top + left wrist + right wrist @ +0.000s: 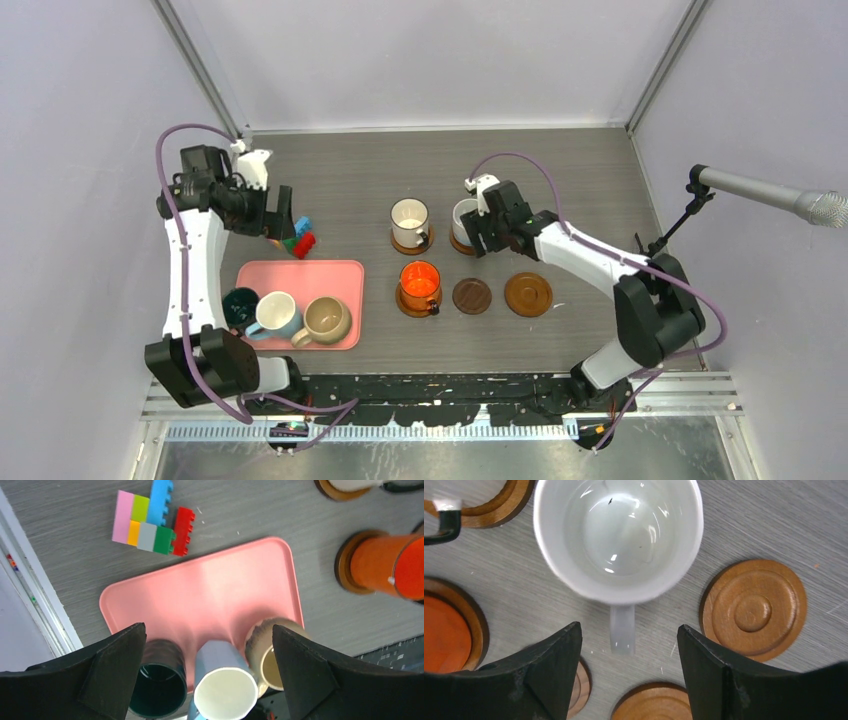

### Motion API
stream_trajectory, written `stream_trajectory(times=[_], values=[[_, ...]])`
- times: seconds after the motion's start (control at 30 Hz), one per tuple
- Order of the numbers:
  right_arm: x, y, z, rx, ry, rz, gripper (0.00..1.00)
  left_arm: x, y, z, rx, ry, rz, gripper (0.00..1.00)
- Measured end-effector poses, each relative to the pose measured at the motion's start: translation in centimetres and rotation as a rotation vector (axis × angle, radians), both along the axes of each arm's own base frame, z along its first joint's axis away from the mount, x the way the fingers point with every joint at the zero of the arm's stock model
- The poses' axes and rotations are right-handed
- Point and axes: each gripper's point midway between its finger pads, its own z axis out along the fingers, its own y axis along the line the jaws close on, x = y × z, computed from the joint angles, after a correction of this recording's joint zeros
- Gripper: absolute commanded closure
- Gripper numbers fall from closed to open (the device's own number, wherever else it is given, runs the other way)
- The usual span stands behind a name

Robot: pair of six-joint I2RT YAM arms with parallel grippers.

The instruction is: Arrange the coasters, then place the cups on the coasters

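My right gripper [478,232] [629,680] is open. The handle [622,632] of a white cup [618,535] [464,218] lies between its fingers, untouched. That cup stands on a coaster whose rim [459,244] just shows. A second white cup [410,222] and an orange cup [420,285] each sit on a coaster. A dark coaster [472,296] and orange-brown coasters [528,294] [754,609] lie bare. My left gripper [283,215] [207,680] hangs open high above the dark green [157,682], light blue [225,690] and tan [265,650] cups.
The pink tray [330,275] near the front left carries the tan and light blue cups, with the dark green cup at its left edge. Colourful toy blocks [300,238] lie just behind the tray. A microphone on a stand [770,195] reaches in from the right.
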Motion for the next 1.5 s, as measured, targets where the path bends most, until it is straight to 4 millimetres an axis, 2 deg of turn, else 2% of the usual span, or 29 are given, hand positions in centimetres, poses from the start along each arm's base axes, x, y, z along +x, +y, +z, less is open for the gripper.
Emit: stream_trajectory(times=[0.3,0.43,0.53,0.73,0.87,0.97,1.27,1.5], values=[[-1.6,-0.1,4.5,0.037,-0.007,0.041,0.21,-4.2,-2.6,-1.1,0.003,0.107,-0.285,0.00],[-1.7,0.2,5.7,0.054,-0.011,0.047,0.20,-6.1,-5.9,-1.9,0.047,0.118,-0.492,0.00],[-1.8,0.2,6.0,0.054,-0.007,0.048,0.20,-8.8,-8.9,-2.9,0.126,0.113,-0.684,0.00],[-2.0,0.0,6.0,0.044,0.001,0.053,0.19,-13.4,-12.2,-5.3,0.334,0.089,-1.013,0.00],[-2.0,-0.2,6.1,0.038,0.008,0.050,0.19,-15.5,-13.4,-6.9,0.459,0.098,-1.194,0.00],[-2.0,-0.5,6.1,0.037,0.012,0.045,0.19,-16.4,-14.2,-7.1,0.517,0.076,-1.295,0.00],[-1.2,-1.8,5.7,0.022,0.032,0.016,0.19,-17.7,-15.3,-7.9,0.670,-0.004,-1.510,0.00],[-1.1,-2.4,5.7,0.019,0.037,0.003,0.19,-18.0,-13.8,-11.1,0.849,0.022,-1.661,0.00]])
